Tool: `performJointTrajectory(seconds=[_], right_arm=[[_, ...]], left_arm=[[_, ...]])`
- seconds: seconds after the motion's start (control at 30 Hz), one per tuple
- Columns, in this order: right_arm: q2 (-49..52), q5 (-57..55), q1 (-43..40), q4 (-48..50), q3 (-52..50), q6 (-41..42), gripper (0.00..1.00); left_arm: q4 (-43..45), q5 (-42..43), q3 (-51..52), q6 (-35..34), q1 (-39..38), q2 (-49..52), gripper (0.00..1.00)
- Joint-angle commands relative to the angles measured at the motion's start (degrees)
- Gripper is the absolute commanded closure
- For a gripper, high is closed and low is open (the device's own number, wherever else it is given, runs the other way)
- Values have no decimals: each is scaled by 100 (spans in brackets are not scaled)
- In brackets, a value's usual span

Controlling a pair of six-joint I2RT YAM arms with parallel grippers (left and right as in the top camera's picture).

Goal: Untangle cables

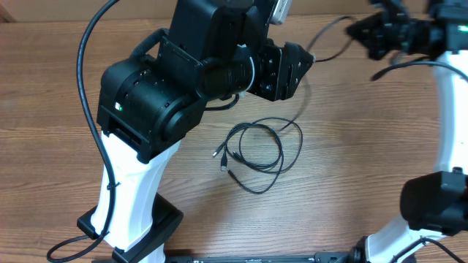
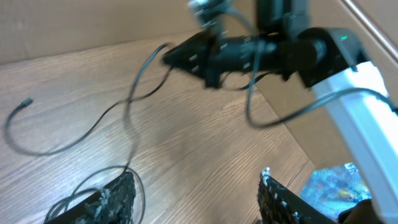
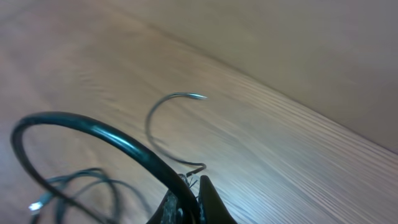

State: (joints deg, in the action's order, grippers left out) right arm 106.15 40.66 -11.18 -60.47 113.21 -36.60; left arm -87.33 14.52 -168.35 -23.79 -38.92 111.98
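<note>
Risk: tangle cinches, or strand slips, if right gripper (image 3: 194, 186), pinched shut on one strand of the cables (image 1: 254, 126), pulls; left gripper (image 2: 196, 177) gapes empty above near coil.

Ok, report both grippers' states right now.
Left gripper: open, holding nothing.
Right gripper: shut on a thin black flexible cable.

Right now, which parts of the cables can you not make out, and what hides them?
Overhead: the left gripper covers part of the cables leading to the right gripper.
Left wrist: the bottom edge and a finger cut off the loops.
Right wrist: blur and the held cable mask the loops at lower left.
</note>
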Motion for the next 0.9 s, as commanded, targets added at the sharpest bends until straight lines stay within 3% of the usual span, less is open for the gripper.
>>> performJointTrajectory(seconds=[0.0,0.47,0.8,0.83,0.87], right_arm=[[-131,-79,-538,173,37,59,96],[-98,-1220,-3126,1631,37,387,96],[-13,-2149,-4391,2542,37,579,96],[7,-2153,-4505,2643,37,802,85],[28,-2153,-4599,2734,37,1082,0]], left_arm=[[-52,52,-15,157,-11,-2,39],[-212,9,-13,177,-11,-2,48],[-400,11,-13,170,-11,0,48],[-426,11,-13,166,-11,2,48],[-448,11,-13,146,-11,4,48]])
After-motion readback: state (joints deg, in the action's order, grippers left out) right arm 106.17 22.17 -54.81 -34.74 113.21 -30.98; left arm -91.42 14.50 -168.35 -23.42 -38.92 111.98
